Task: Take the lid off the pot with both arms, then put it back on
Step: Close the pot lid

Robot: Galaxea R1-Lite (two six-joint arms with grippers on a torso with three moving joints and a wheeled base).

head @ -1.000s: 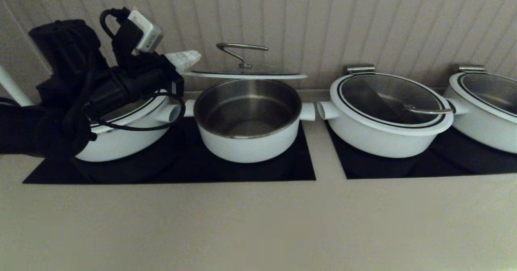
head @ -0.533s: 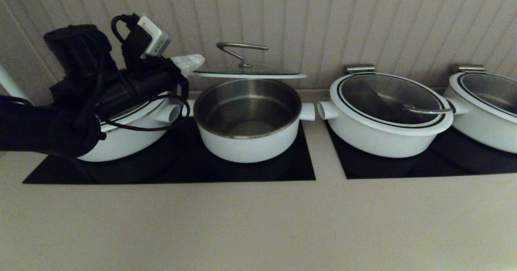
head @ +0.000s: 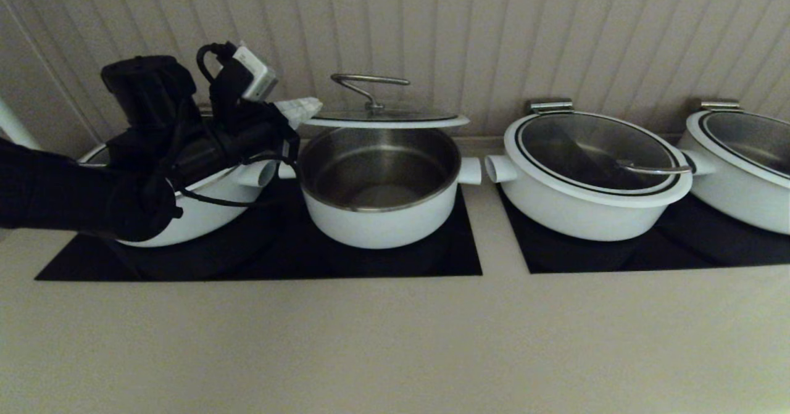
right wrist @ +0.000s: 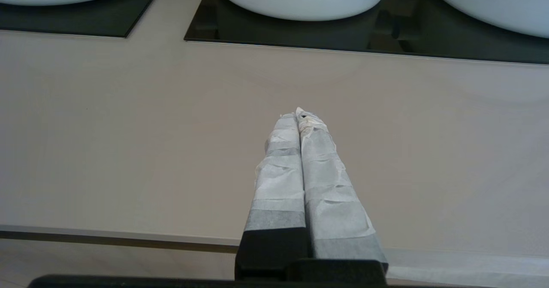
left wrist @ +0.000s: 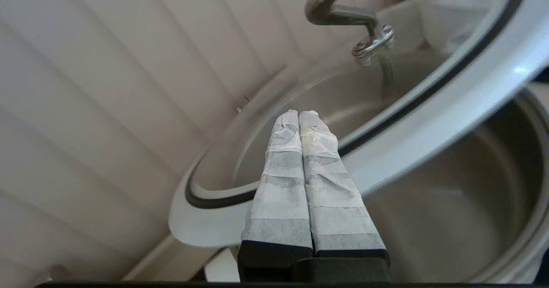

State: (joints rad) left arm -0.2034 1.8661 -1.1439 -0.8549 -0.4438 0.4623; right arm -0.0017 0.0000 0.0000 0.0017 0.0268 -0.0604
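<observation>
Left hand, fingers shut on top of the lid near its rim, pushes it down, still tilted, just above the pot. Right hand, fingers pressed together, hovers over the table.

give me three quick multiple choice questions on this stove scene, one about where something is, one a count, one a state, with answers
1. Where is the lid pushed down by the left gripper?
A. Just above the open pot
B. Flat on the counter
C. On the far right pot

2. How many white pots show in the head view?
A. Two
B. Four
C. Six

3. How is the right gripper?
A. Clamped on a lid handle
C. Shut, holding nothing, over the bare counter
B. Wide open above a pot

Answers: 1 A, the lid sits a little above the pot's steel rim, its top pressed by the gripper. 2 B, four stand in a row on the black cooktops. 3 C, its fingers meet with nothing between them.
</observation>
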